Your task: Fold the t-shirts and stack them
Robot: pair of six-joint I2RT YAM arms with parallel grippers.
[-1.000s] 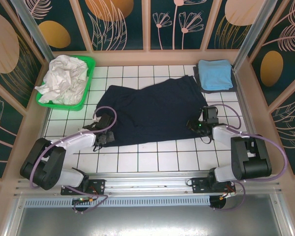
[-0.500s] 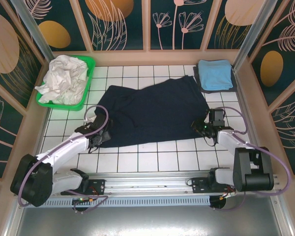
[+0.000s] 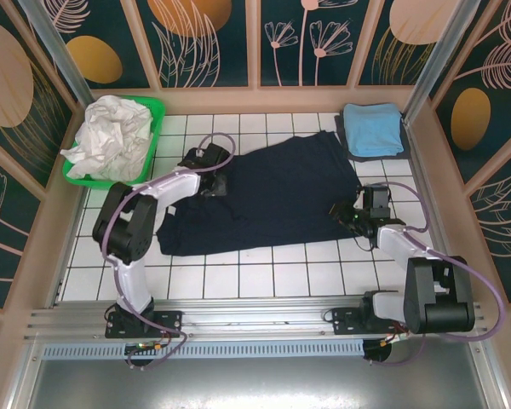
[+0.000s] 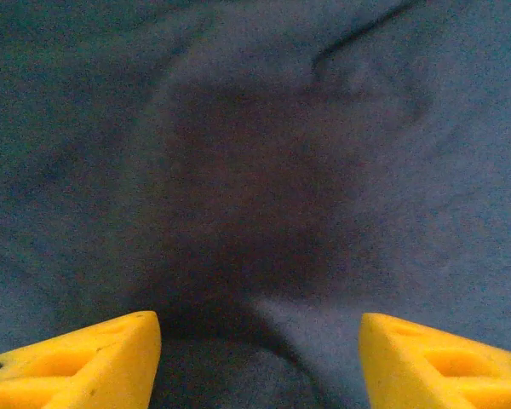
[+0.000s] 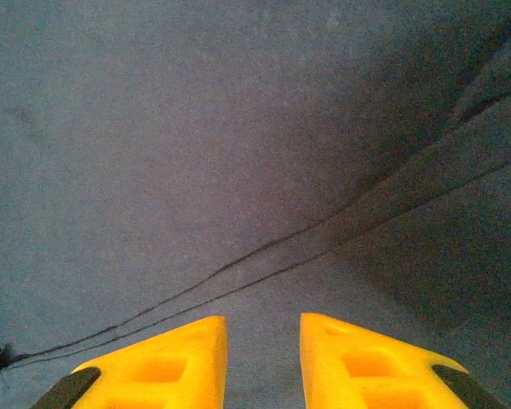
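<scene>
L claw point(image 4: 260, 331) spread over navy tee point(image 4: 255, 153); top cam adds green basket point(image 3: 157, 136).

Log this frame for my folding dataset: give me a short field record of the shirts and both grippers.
navy t-shirt: spread out mid-table, not yet folded
light blue t-shirt: folded, far right corner
white t-shirt: crumpled in the green basket, far left
left gripper: open, over the navy t-shirt's far left part
right gripper: at the navy t-shirt's near right edge, fingers close together, grip unclear
</scene>
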